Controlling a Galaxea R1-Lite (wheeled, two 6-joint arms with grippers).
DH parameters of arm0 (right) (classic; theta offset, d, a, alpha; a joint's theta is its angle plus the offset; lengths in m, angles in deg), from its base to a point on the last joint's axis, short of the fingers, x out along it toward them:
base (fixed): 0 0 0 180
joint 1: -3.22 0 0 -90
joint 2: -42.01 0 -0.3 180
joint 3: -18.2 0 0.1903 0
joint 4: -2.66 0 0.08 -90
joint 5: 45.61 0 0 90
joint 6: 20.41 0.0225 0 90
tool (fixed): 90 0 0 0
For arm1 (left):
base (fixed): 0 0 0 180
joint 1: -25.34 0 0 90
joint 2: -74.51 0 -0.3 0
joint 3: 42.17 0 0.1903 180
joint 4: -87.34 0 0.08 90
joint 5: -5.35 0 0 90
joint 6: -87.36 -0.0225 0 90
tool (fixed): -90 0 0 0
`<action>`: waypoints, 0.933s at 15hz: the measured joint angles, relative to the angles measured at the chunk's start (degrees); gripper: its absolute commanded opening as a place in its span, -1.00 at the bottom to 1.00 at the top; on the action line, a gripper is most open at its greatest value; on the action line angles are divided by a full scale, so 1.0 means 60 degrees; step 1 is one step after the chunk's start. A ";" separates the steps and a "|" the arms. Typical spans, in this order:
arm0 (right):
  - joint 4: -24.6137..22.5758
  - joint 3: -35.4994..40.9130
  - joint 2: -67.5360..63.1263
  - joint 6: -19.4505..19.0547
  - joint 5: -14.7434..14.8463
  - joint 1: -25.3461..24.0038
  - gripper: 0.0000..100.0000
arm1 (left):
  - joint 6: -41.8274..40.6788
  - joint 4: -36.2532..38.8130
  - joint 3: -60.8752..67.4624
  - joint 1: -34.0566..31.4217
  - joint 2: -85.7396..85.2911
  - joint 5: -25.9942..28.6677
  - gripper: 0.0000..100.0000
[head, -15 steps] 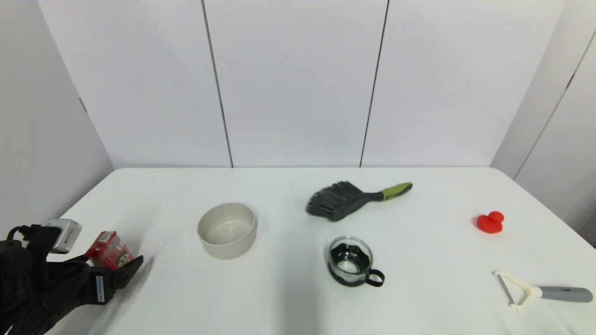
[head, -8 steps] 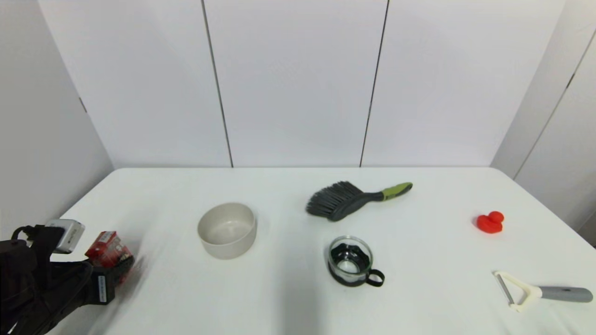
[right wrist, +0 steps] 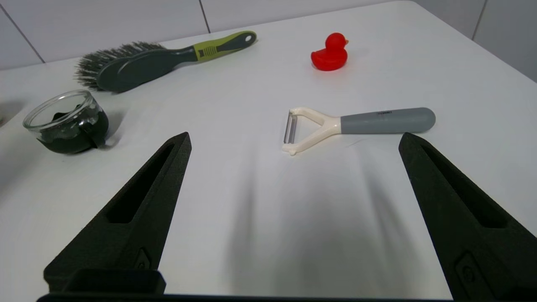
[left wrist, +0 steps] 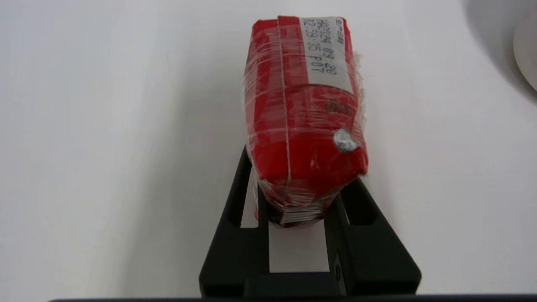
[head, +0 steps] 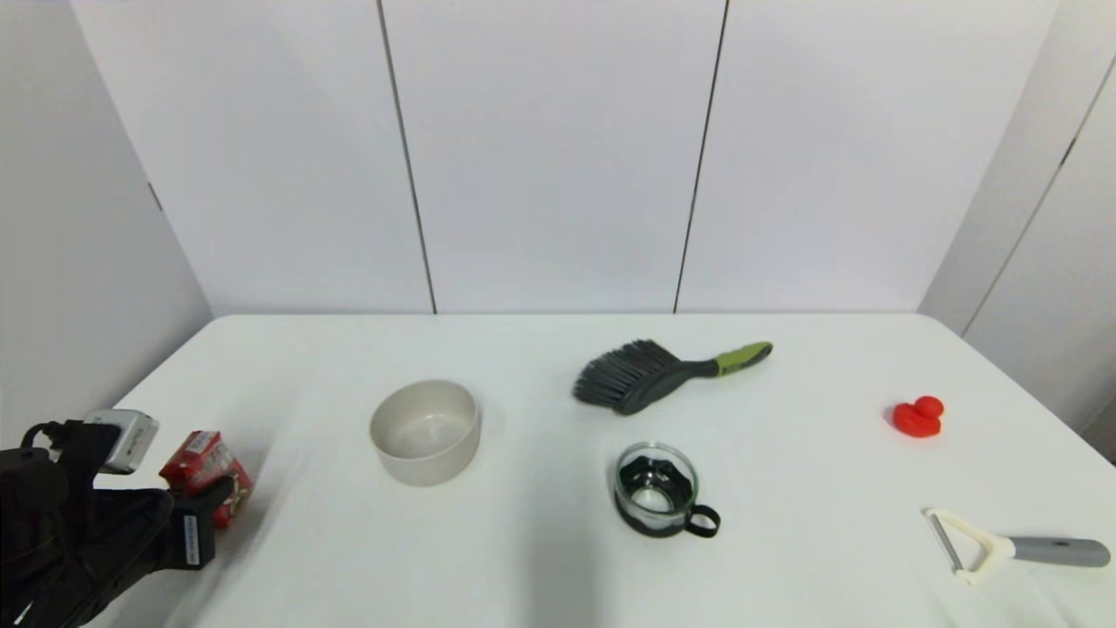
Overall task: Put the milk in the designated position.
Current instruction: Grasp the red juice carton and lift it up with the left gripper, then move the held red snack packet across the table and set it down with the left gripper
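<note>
The milk (head: 202, 462), a small red carton wrapped in clear film with a white printed label on top, stands on the white table near its front left corner. In the left wrist view the milk (left wrist: 302, 105) sits between my two black fingers, which press its lower sides. My left gripper (head: 214, 490) is shut on it, low over the tabletop. The designated position carries no mark that I can see. My right gripper (right wrist: 294, 136) shows only in its own wrist view, open and empty, hovering over the right side of the table.
A beige bowl (head: 425, 430) stands right of the milk. A grey brush with a green handle (head: 663, 373) and a glass cup (head: 656, 488) occupy the middle. At the right lie a red rubber duck (head: 917, 417) and a peeler (head: 1011, 548).
My left gripper's fingers have closed in on the milk; the near finger drew back from its spread position to the carton's side. The carton has barely shifted.
</note>
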 measured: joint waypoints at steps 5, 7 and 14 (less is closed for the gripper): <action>0.0000 0.0000 0.0000 0.0000 -0.0002 0.0000 1.00 | -0.0033 -0.0156 -0.0022 0.0018 -0.0559 0.0041 -1.00; 0.0000 0.0000 0.0000 0.0002 -0.0002 0.0000 1.00 | -0.0037 -0.0236 -0.0045 0.0037 -0.0977 0.0085 -1.00; 0.0000 0.0000 0.0000 0.0002 0.0000 0.0000 1.00 | -0.0037 -0.1024 -0.0293 0.0486 -0.2832 0.0110 -1.00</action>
